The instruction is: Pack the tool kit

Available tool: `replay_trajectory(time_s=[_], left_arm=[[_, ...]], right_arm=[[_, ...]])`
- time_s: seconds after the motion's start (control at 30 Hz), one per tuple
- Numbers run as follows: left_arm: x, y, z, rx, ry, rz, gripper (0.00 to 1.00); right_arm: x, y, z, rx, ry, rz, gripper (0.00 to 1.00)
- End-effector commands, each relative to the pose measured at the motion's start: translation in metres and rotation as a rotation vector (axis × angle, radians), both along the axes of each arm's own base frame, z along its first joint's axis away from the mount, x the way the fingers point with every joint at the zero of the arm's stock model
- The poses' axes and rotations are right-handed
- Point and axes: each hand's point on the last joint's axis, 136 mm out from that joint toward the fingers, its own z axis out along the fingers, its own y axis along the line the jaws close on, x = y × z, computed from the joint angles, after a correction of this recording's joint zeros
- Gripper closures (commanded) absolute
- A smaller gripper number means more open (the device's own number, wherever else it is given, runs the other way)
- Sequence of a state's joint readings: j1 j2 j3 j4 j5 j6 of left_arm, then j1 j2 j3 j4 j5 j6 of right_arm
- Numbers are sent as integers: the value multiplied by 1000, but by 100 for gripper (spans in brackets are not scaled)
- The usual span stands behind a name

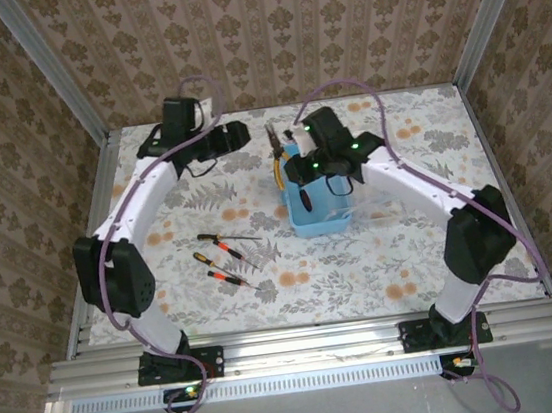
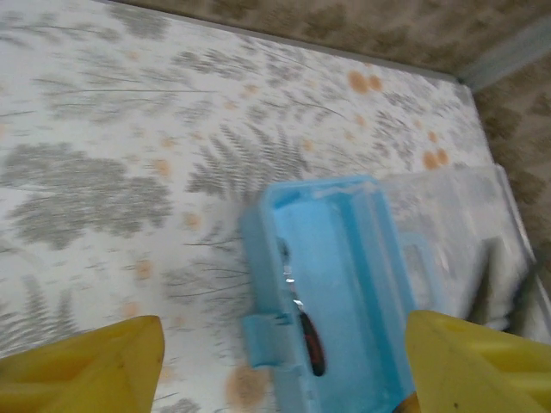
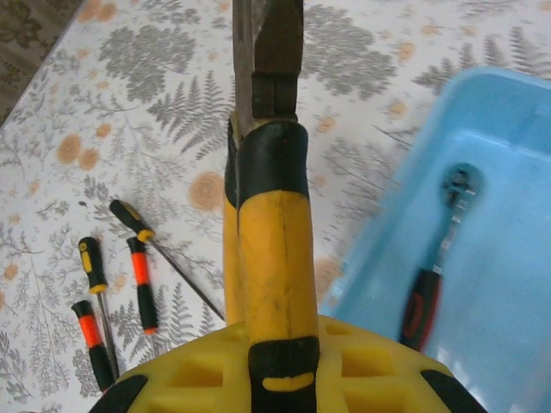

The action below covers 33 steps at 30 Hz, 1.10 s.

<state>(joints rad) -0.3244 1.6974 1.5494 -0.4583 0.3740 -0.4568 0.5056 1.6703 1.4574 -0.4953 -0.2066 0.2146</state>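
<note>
Holding the pliers clamped by their handles, my right gripper hung at frame centre. Their long axis ran up-frame, and the open blue case lay just right. My left gripper was released at upper left, farther off.

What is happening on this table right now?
Two robot arms are packing a tool kit. The right gripper is shut on yellow-handled pliers, holding them near the left edge of the open light-blue case. One red-and-black-handled tool lies inside the case. Four screwdrivers lie on the table left of the case, not yet packed. The left gripper is open and empty.
</note>
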Motion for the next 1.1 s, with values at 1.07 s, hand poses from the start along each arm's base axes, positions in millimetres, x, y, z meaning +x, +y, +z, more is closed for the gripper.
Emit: replay_trajectory(time_s=[1.07], left_arm=[[-12,45,-34,35,37,83,14]], right_arm=[[-20,-115,-37,-134,278,-149,100]])
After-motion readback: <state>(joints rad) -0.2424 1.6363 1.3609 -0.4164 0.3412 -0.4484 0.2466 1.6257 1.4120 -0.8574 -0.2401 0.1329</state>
